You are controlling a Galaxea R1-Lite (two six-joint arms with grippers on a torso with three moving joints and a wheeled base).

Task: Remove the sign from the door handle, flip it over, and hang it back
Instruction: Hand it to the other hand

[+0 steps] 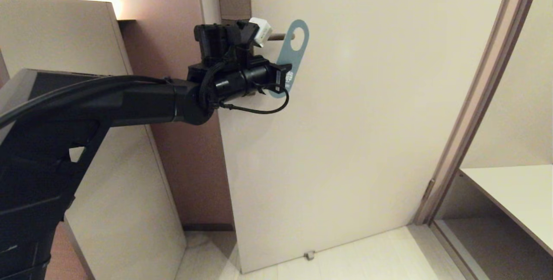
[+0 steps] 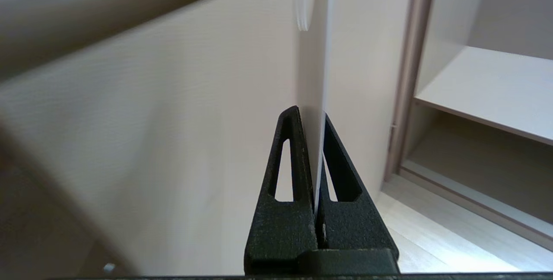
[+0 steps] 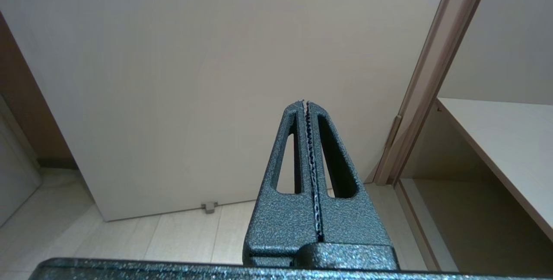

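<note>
Black left arm: you see it reach in from the left of the head view, up toward the door handle [image 1: 280, 36].
Left gripper [image 1: 283, 77]: you have its two fingers pressed together on the lower end of the sign [image 1: 293, 51]; in the left wrist view the gripper [image 2: 312, 118] pinches the sign [image 2: 312, 68] edge-on, the thin card rising straight out from between the tips.
Sign: you find a blue-grey card with a rounded top and a round hole, tilted a little, its hole at the tip of the handle. Whether the handle still passes through the hole, you cannot tell.
Door handle: you see a brown bar sticking out from the left edge of the door [image 1: 367, 120], partly behind the wrist.
Door: pale and plain, it fills the middle of your head view, with a small stop at its bottom edge.
Door frame [image 1: 475, 98]: it runs up the right side, just beside the door.
Shelf [image 1: 510, 193]: a pale board sits right of the frame.
Right gripper [image 3: 306, 103]: you have it parked low, facing the foot of the door, its toothed fingers together on nothing.
</note>
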